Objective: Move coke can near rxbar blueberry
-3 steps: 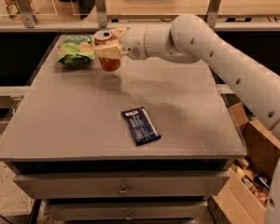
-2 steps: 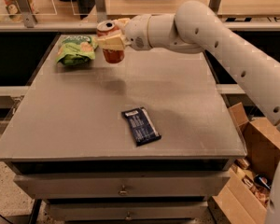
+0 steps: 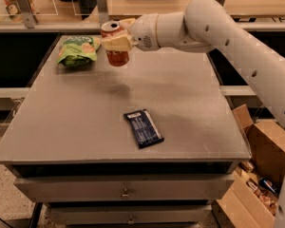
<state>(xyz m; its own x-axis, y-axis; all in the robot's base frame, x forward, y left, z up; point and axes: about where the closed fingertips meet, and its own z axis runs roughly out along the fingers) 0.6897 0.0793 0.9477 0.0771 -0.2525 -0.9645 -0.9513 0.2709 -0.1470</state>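
One tabletop (image 3: 194,113) lies below the tool (image 3: 115,40), broad and bare toward its near edge. Green snack bag (image 3: 77,51) sits just left of the tool. The rxbar blueberry (image 3: 143,127) lies well nearer that edge, slightly right. The coke can (image 3: 118,57) is pinched in the tool, higher than a second ago and clear of the surface. I judge the carry is under way.

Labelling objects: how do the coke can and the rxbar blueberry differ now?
The coke can is red and cylindrical; the rxbar blueberry is dark blue and flat. The coke can is upright in the gripper at the far side of the table, above the surface; the rxbar blueberry lies loose near the front edge.
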